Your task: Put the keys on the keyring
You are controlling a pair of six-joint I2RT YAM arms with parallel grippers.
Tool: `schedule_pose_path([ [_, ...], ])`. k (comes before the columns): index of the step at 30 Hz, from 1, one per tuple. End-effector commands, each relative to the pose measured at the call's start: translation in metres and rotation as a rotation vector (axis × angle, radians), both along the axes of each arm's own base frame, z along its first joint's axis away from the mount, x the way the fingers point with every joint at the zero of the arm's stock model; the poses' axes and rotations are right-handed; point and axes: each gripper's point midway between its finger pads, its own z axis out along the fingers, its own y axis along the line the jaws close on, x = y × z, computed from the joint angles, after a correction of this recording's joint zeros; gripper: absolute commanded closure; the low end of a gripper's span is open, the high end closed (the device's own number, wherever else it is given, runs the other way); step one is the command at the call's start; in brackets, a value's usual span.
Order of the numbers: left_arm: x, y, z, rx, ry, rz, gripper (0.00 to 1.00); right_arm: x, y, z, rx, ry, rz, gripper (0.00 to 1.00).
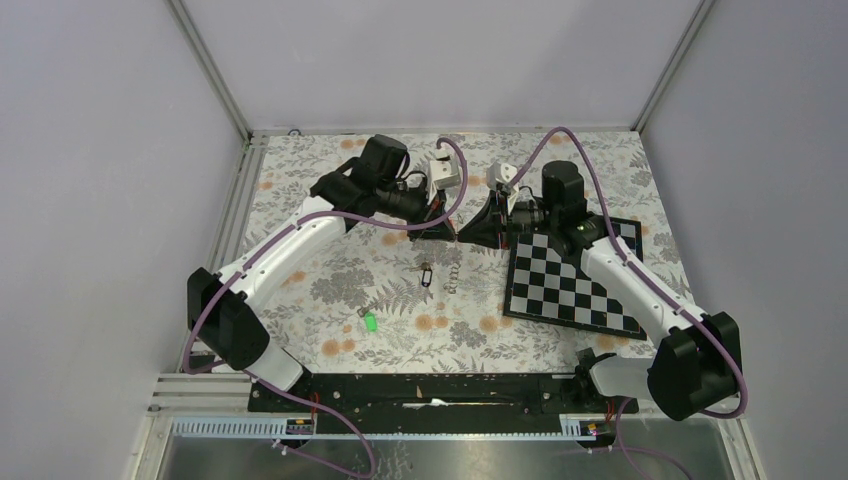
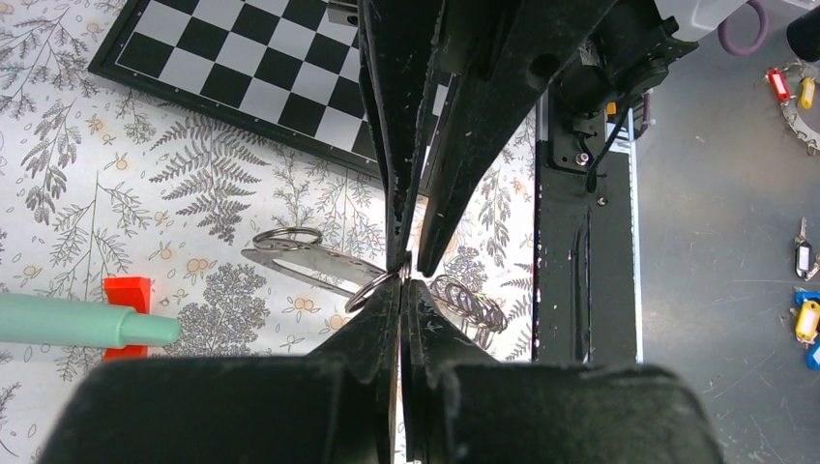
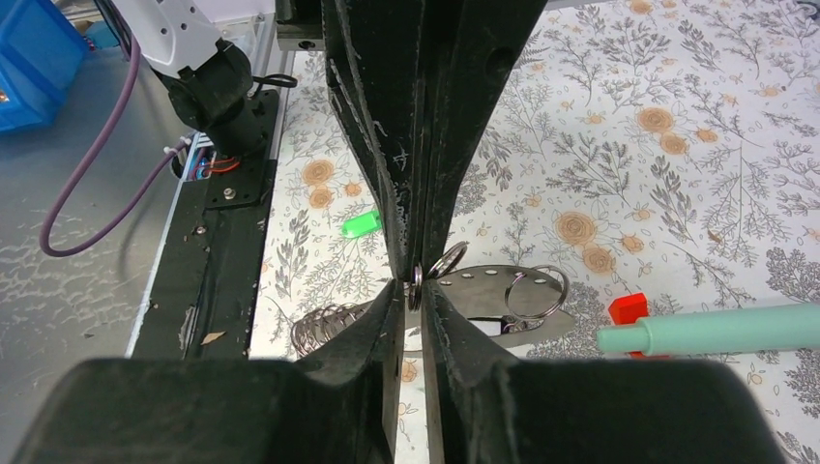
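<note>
Above the floral table (image 1: 330, 290), left jaws clamped on keyring (image 3: 416, 276), right jaws narrow, pinching it too

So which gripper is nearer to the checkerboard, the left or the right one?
Right. The right gripper sits just off the far left corner of the checkerboard; the left gripper faces it tip to tip, farther to the left.

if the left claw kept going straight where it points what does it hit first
The right claw, tip to tip with the left claw, with a small ring at the meeting point.
</note>
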Motion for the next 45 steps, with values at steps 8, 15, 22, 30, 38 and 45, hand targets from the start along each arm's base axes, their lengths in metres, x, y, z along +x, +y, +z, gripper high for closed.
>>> schedule_pose_path([
  [8,0.005,-0.002,0.025,-0.095,-0.089,-0.004,1.0,0.0,0.006,0.011,0.015,-0.027,-0.026,1.0],
  [15,0.001,0.038,0.038,-0.288,-0.121,-0.085,0.65,0.0,0.011,0.043,0.097,0.005,-0.011,1.0],
  [22,-0.001,0.038,0.028,-0.382,-0.153,-0.097,0.61,0.004,0.017,0.057,0.167,0.097,-0.007,1.0],
  [30,-0.007,0.037,0.034,-0.436,-0.135,-0.103,0.64,0.009,0.018,0.051,0.171,0.128,-0.034,1.0],
  [38,-0.012,0.037,0.039,-0.451,-0.13,-0.129,0.66,0.01,0.018,0.049,0.176,0.136,-0.038,1.0],
  [45,-0.016,0.037,0.044,-0.464,-0.121,-0.15,0.66,0.011,0.019,0.047,0.18,0.146,-0.043,1.0],
])
